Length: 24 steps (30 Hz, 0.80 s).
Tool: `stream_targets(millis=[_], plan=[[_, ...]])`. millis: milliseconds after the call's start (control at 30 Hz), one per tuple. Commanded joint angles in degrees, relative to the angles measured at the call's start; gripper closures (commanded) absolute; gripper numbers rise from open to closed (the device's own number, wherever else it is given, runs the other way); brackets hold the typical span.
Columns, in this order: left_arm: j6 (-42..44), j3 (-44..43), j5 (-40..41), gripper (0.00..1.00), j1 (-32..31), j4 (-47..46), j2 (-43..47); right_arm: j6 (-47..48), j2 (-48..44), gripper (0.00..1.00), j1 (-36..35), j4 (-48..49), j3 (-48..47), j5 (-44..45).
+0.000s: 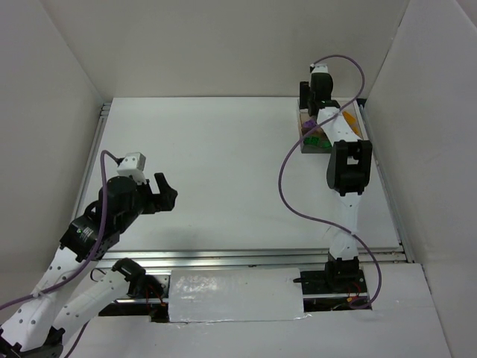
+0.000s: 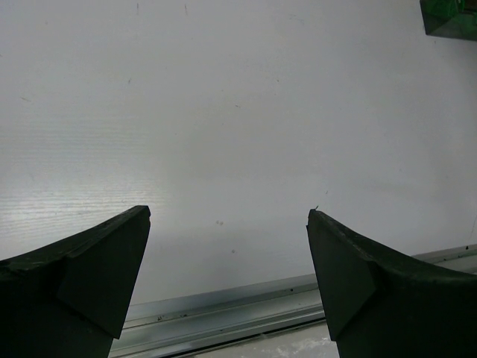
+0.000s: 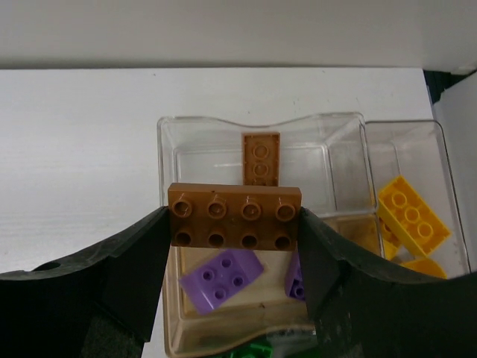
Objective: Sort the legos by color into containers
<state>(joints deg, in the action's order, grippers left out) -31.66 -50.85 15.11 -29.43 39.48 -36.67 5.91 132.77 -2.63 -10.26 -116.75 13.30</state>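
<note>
My right gripper [image 3: 234,224] is shut on a reddish-brown eight-stud lego [image 3: 234,215], held flat by its two short ends above the clear container [image 3: 161,156]. Below it, the near compartment holds two purple legos [image 3: 222,278]. A narrow brown lego [image 3: 261,158] lies in the far compartment, yellow legos [image 3: 412,215] fill the right one, and a green lego [image 3: 257,350] peeks in at the bottom edge. In the top view the right gripper [image 1: 311,101] hangs over the container [image 1: 304,148] at the table's far right. My left gripper [image 2: 229,212] is open over bare table, and sits near left [image 1: 165,192].
White walls close in the table on the left, back and right. A metal rail [image 2: 223,306] runs along the near edge just under the left fingers. A dark object [image 2: 451,19] shows in the top right corner of the left wrist view.
</note>
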Motion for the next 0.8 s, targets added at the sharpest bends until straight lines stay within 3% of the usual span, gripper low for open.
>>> stream_targets(millis=[0, 100, 167, 333, 467, 567, 600, 667, 733, 767], plan=[[0.90, 0.14, -0.79, 0.00, -0.19, -2.04, -0.86, 1.38, 3.80, 0.98, 0.43, 0.87, -7.85, -0.65], [0.90, 0.14, -1.14, 0.00, -0.19, -2.13, -1.30, 1.21, 6.62, 0.93, 0.96, 1.55, -10.34, 1.80], [1.07, 0.22, -1.49, 0.00, -0.19, -2.22, -1.65, 1.47, 6.71, 0.82, 1.67, 3.66, -9.38, -0.01], [1.16, 0.05, -1.49, 0.01, -0.19, -2.13, -2.53, 2.09, 9.26, 0.78, 2.19, 3.85, -11.22, 0.14], [1.07, 0.14, -1.40, 0.01, -0.10, -2.22, -2.62, 2.26, 9.96, 0.67, 2.20, 4.28, -11.05, -0.47], [1.25, -0.04, -1.67, 0.00, -0.10, -2.13, -3.06, 2.61, 10.32, 0.48, 2.19, 4.72, -11.04, -0.47], [1.25, -0.04, -1.67, 0.00, -0.10, -2.22, -3.32, 2.53, 10.23, 0.29, 2.19, 5.07, -10.87, -0.12], [1.34, -0.04, -1.93, 0.00, -0.10, -2.31, -3.41, 2.61, 10.05, 0.19, 2.19, 5.96, -10.60, 0.59], [1.34, -0.04, -1.84, 0.00, -0.10, -2.22, -3.41, 2.87, 10.14, 0.01, 2.19, 5.52, -11.13, 0.41], [1.34, 0.05, -1.84, 0.00, -0.10, -2.22, -3.33, 2.96, 10.23, 0.00, 2.19, 5.52, -11.39, 0.50]])
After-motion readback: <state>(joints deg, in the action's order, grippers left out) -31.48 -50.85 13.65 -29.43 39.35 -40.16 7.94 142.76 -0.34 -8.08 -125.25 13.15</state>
